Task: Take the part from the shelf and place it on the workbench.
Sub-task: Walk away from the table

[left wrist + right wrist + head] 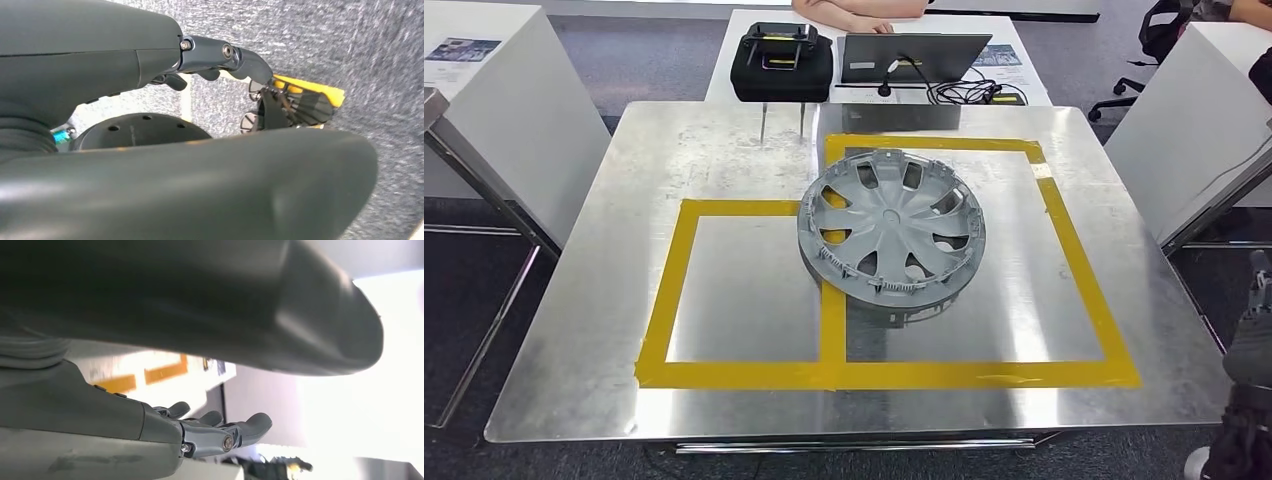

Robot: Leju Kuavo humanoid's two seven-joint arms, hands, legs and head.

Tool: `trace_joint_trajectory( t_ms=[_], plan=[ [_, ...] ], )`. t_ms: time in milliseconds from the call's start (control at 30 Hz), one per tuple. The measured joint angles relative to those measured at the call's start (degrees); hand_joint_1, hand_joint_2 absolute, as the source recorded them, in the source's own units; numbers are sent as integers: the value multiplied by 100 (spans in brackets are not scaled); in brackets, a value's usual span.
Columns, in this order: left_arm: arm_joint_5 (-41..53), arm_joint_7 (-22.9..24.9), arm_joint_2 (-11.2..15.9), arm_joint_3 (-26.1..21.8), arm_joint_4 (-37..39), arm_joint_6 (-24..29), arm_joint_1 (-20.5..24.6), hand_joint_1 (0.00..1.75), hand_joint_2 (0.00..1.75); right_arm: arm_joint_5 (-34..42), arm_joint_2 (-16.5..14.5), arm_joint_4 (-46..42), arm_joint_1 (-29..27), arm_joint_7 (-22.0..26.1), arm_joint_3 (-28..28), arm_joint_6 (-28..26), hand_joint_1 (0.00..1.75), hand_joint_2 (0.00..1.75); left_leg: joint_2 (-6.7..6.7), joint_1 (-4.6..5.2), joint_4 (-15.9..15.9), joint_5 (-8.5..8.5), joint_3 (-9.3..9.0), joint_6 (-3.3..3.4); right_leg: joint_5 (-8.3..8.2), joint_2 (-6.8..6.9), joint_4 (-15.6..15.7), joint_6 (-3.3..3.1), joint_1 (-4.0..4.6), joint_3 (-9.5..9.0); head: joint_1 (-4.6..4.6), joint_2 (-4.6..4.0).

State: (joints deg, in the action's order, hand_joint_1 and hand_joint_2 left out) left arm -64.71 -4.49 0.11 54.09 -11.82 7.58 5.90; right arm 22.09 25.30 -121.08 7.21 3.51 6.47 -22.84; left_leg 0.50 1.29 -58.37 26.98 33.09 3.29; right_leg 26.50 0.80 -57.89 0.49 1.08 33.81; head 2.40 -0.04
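From the head view I look down on a rectangular, brushed-metal surface marked with yellow tape that outlines two adjoining rectangles, a smaller one on the left and a larger one on the right. The part, a grey plastic wheel cover with curved spokes and oval openings, lies flat on the surface. It sits mostly inside the larger right rectangle, with its left edge overlapping the tape strip that divides the two.

Nothing touches the wheel cover. My right hand appears as a dark shape at the right edge of the head view, off the side of the surface and well apart from the part. In the right wrist view, the right hand's dark fingers extend nearly straight, spread and holding nothing. In the left wrist view, my left hand hangs over grey carpet, its fingers slightly bent, apart and empty.

Beyond the surface stands a white table carrying a black case with a yellow-trimmed controller on top, a laptop and a tangle of black cables. A person's forearm rests at that table's far side. White cabinets flank the surface on both sides.
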Motion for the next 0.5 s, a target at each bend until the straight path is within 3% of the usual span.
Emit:
trace_joint_trajectory(
  t_ms=[100, 200, 267, 300, 400, 433, 500],
  plan=[
    [42, -52, 14, -3, 2, 4, 3, 0, 0, -21, 39, -401, -352, 31, -328, 5, 0, 0, 7, 9, -158, 150, 48, -102, -57, -37, 113, -64, -76, -120, -12, 0],
    [25, -204, 31, -10, 2, 3, 11, 0, 0, 15, 38, -686, -586, 97, -570, 35, 0, 0, -25, -75, -1110, 648, 461, -229, -87, -78, 149, -89, -126, -169, -117, 0],
    [-32, -310, 44, -30, 3, 8, 8, 0, 0, 99, 29, -792, -676, 162, -681, 64, 0, 0, -26, -148, -1542, 747, 666, -294, -83, -121, 142, -80, -154, -164, -158, 0],
    [-79, -359, 52, -50, 3, 18, 8, 0, 0, 163, 23, -820, -690, 205, -722, 83, 0, 0, -27, -177, -1431, 632, 615, -320, -77, -148, 135, -63, -175, -165, -172, 0],
    [-204, -468, 77, -117, 5, 61, 21, 0, 0, 302, 6, -846, -672, 323, -802, 120, 0, 0, -87, -235, -355, 156, 82, -364, -36, -225, 65, 38, -229, -155, -233, 0],
    [-224, -484, 80, -136, 5, 67, 28, 0, 0, 313, 2, -846, -662, 346, -816, 122, 0, 0, -114, -235, -129, 110, -46, -350, -24, -244, 38, 84, -234, -141, -250, 0],
    [-245, -501, 86, -174, 6, 71, 41, 0, 0, 319, -3, -844, -645, 373, -833, 121, 0, 0, -144, -211, -18, 119, -125, -286, -30, -271, 21, 170, -237, -113, -259, 0]
  ],
)
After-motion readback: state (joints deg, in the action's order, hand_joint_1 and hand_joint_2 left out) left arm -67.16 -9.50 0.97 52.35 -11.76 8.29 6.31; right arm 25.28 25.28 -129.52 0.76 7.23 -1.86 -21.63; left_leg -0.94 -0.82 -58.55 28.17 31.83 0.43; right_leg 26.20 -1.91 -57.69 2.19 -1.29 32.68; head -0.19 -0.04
